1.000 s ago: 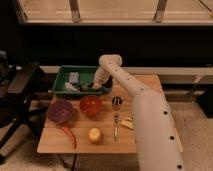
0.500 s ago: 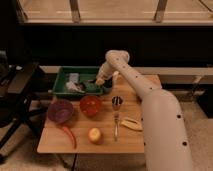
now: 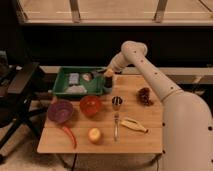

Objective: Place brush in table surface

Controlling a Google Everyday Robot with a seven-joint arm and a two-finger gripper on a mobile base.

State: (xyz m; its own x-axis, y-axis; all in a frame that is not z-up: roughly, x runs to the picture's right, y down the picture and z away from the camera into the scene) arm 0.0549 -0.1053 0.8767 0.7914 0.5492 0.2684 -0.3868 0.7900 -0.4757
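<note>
Now the arm has swung rightward since half a second ago, and the claw hangs above the right edge of the green tray, well above the back part of the desk. Earlier it sat deeper over the tray's middle. The claw is clenched. A dark slim shape at the claw may be the brush, with a paler bit just beside it, but the grip itself is not clear; it is up at the tray's right rim, not lying on the wood.

In the tray lie a blue-grey sponge and something pale and crumpled. On the desk, the purple bowl stands at the left with the red bowl just beside it. A red chili lies below the purple bowl, and a yellow apple sits near the front edge. The silver utensil lies in the middle, a banana to its right, and dark grapes further back on the right. None of these have moved.
</note>
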